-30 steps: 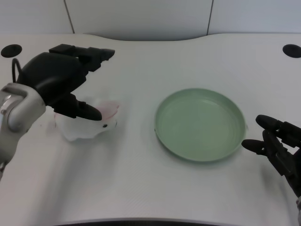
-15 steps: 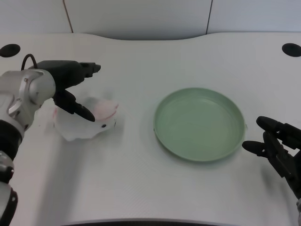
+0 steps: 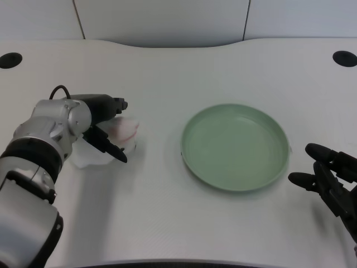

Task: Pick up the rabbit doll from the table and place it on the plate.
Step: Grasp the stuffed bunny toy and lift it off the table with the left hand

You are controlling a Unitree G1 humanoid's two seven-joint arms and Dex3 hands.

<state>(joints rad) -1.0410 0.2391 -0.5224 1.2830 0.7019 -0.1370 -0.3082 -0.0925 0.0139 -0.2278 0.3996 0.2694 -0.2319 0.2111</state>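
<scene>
The rabbit doll [image 3: 126, 132], white with pink ears, lies on the white table left of centre. My left hand [image 3: 101, 120] is low over its left part. The thumb [image 3: 112, 151] crosses the doll's front and the other fingers [image 3: 111, 104] reach past its far side, still spread apart. Much of the doll's body is hidden behind the hand, and the doll rests on the table. The pale green plate [image 3: 235, 187] sits to the doll's right, with nothing on it.
My right hand [image 3: 330, 180] waits at the lower right, just past the plate's rim. Two black round holes [image 3: 11, 60] [image 3: 344, 58] mark the table's far corners. A pale wall runs behind the table's back edge.
My left hand has come down and drawn in toward the doll, and its forearm now lies lower in the picture. The doll and plate have stayed put.
</scene>
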